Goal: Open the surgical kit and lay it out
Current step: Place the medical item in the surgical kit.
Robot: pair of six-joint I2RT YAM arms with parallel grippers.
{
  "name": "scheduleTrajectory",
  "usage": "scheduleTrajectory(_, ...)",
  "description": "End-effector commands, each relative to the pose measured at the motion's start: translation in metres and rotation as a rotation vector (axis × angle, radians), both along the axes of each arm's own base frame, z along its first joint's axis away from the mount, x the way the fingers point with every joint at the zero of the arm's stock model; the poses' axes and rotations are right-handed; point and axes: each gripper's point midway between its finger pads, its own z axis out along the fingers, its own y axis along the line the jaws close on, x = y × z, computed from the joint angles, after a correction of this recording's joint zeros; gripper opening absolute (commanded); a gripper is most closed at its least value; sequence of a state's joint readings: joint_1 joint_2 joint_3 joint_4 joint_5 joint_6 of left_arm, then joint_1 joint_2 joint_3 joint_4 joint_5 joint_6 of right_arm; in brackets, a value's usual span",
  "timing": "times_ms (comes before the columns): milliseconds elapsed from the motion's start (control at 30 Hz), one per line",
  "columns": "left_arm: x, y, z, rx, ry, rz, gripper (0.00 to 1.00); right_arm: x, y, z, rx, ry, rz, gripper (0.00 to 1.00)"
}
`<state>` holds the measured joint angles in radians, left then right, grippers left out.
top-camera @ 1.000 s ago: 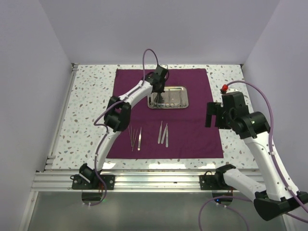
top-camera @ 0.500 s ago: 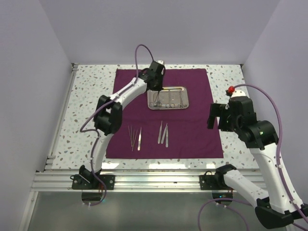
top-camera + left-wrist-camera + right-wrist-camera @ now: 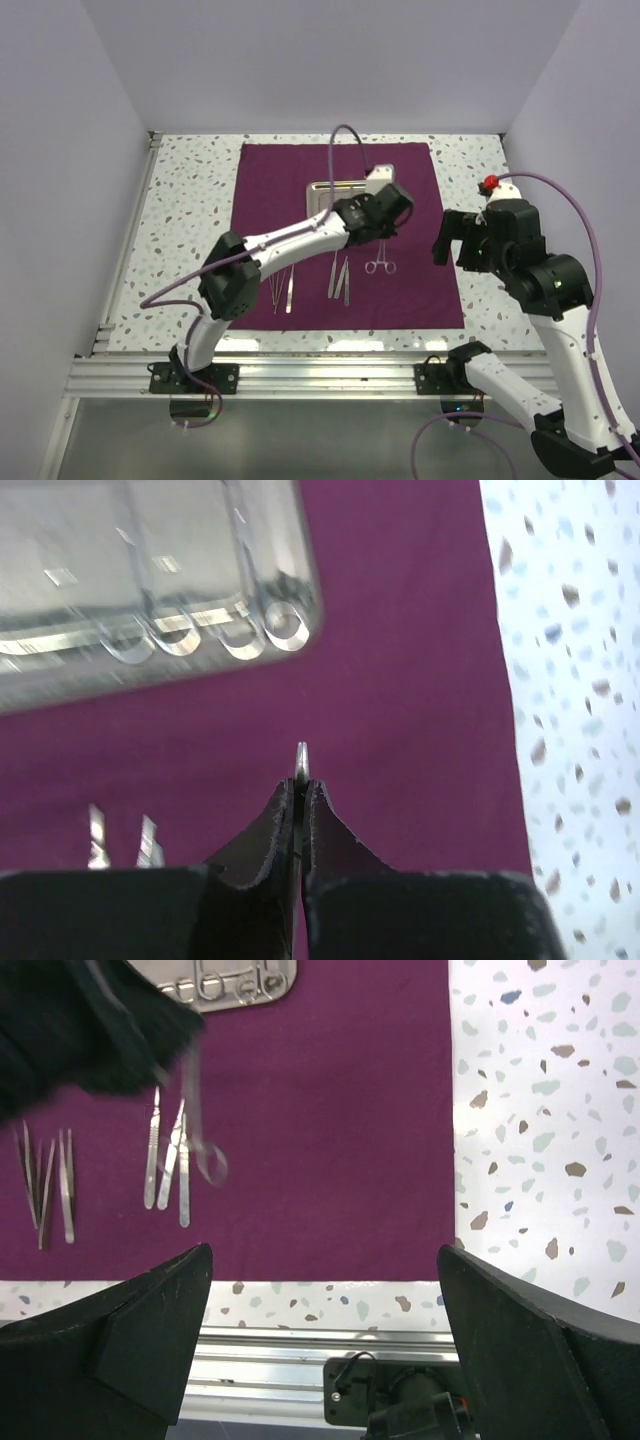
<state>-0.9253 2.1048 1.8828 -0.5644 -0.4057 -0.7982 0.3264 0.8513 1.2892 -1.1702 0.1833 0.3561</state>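
The left tool (image 3: pixel 386 226), pinching the forceps (image 3: pixel 378 263), has carried them from the tray (image 3: pixel 322 189) over the cloth's (image 3: pixel 425 290) near right, beside the scalpels (image 3: pixel 341 278); setting them down seems next. The right tool (image 3: pixel 325 1252) hangs spread.

The left gripper (image 3: pixel 300 788) has swung from the tray (image 3: pixel 322 188) toward 5 o'clock, carrying forceps (image 3: pixel 378 264) (jaws pinched tight).

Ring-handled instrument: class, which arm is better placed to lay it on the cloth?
Left. Its jaws are shut on the instrument, hanging over the cloth beside the laid-out tools; the right jaws stand open, empty.
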Motion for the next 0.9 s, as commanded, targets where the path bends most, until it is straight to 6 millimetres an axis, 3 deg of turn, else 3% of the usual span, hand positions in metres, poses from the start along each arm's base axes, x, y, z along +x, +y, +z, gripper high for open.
scheduleTrajectory(0, -0.035, -0.022, -0.003, -0.033, 0.019, 0.131, 0.00, -0.002, 0.005, 0.030, 0.047, -0.057, 0.012, 0.98)
scheduleTrajectory(33, -0.041, -0.028, -0.020, 0.000, 0.036, 0.132, 0.00, -0.004, 0.006, 0.031, 0.047, -0.051, 0.016, 0.98)
scheduleTrajectory(67, -0.049, -0.035, -0.019, 0.016, 0.010, 0.138, 0.00, -0.005, 0.006, 0.037, 0.053, -0.065, 0.018, 0.99)
scheduleTrajectory(267, -0.076, -0.037, -0.070, 0.043, 0.095, 0.188, 0.00, -0.018, 0.011, 0.036, 0.074, -0.039, 0.052, 0.98)
scheduleTrajectory(367, -0.081, -0.047, -0.080, 0.002, 0.107, 0.178, 0.00, -0.025, 0.010, 0.033, 0.071, -0.030, 0.058, 0.98)
scheduleTrajectory(467, -0.084, -0.051, -0.080, -0.007, 0.106, 0.152, 0.26, -0.023, 0.012, 0.031, 0.076, -0.027, 0.061, 0.98)
scheduleTrajectory(500, -0.082, -0.054, -0.075, -0.021, 0.095, 0.145, 0.38, -0.021, 0.013, 0.031, 0.081, -0.029, 0.061, 0.98)
scheduleTrajectory(567, -0.074, -0.053, -0.053, -0.028, 0.045, 0.135, 0.50, -0.013, 0.017, 0.036, 0.090, -0.044, 0.066, 0.98)
scheduleTrajectory(700, -0.061, -0.048, -0.004, -0.045, -0.039, 0.078, 0.55, 0.006, 0.022, 0.055, 0.099, -0.096, 0.055, 0.98)
scheduleTrajectory(733, -0.060, -0.041, 0.021, -0.037, -0.080, 0.041, 0.55, 0.012, 0.024, 0.060, 0.106, -0.110, 0.056, 0.98)
scheduleTrajectory(800, -0.052, -0.019, 0.049, -0.004, -0.130, 0.051, 0.54, 0.034, 0.037, 0.063, 0.126, -0.122, 0.078, 0.98)
scheduleTrajectory(833, -0.052, 0.000, 0.085, -0.003, -0.187, 0.039, 0.54, 0.042, 0.043, 0.065, 0.138, -0.122, 0.082, 0.98)
scheduleTrajectory(867, -0.045, 0.020, 0.091, 0.033, -0.216, 0.051, 0.54, 0.050, 0.048, 0.066, 0.153, -0.123, 0.080, 0.98)
